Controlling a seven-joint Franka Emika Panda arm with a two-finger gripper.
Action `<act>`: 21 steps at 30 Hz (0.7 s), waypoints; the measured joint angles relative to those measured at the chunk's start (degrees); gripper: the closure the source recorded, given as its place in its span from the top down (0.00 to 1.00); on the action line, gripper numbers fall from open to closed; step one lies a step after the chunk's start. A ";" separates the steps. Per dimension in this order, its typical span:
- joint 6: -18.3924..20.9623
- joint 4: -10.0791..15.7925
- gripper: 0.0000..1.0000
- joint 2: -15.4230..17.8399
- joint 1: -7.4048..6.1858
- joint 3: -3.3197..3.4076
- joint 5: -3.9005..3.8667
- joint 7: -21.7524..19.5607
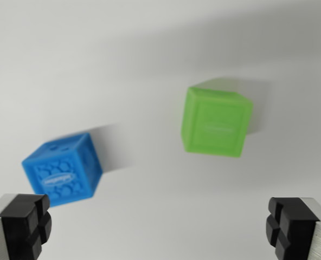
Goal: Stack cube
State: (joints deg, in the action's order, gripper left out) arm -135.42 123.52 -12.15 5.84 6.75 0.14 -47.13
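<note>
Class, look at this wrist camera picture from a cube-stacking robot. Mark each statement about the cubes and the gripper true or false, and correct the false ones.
1. The blue cube sits on top of the green cube. False: both rest apart on the white surface.
2. The gripper is open and holds nothing. True.
3. The green cube lies toward the wrist view's right of the blue cube. True.
4. There is a red cube between them. False: only a blue and a green cube show.
5. The blue cube is close to the finger on the wrist view's left. True.
</note>
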 joint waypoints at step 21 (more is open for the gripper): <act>-9.69 2.13 1.00 -7.78 4.26 0.33 3.44 3.07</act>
State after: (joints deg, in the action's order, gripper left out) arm -145.11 125.65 -19.93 10.09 7.08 3.58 -44.07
